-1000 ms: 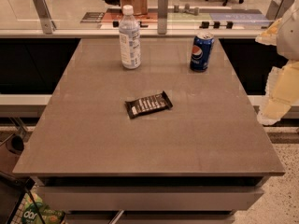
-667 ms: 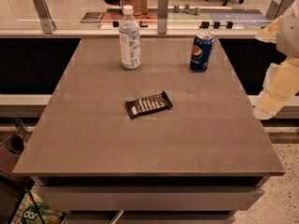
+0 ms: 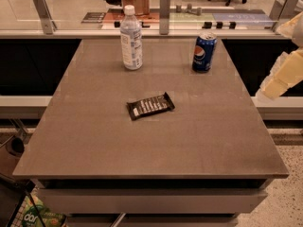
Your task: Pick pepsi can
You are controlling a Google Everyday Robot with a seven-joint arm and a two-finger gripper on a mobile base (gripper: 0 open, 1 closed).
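In the camera view, the can (image 3: 204,51) stood upright on the bench (image 3: 156,145), at about one o'clock from the bench's middle and near its far right corner. The bottle (image 3: 131,38) stood upright at about eleven o'clock from the middle, well apart from the can and on its nine o'clock side. A dark bar (image 3: 150,106) lay flat near the middle, at about seven o'clock from the can and also well apart from it.

The hand (image 3: 279,79), a cream-coloured shape at the right edge of the view, hung beyond the bench's right side at about four o'clock from the can. It was well apart from the can and touched nothing on the bench. It was wide open.

By my judgement the pick had hardly begun. The can was untouched and on the bench, so no step was done. What was left was the whole reach toward ten o'clock, the closing on the can and the lift. Neither bottle nor bar lay between hand and can.
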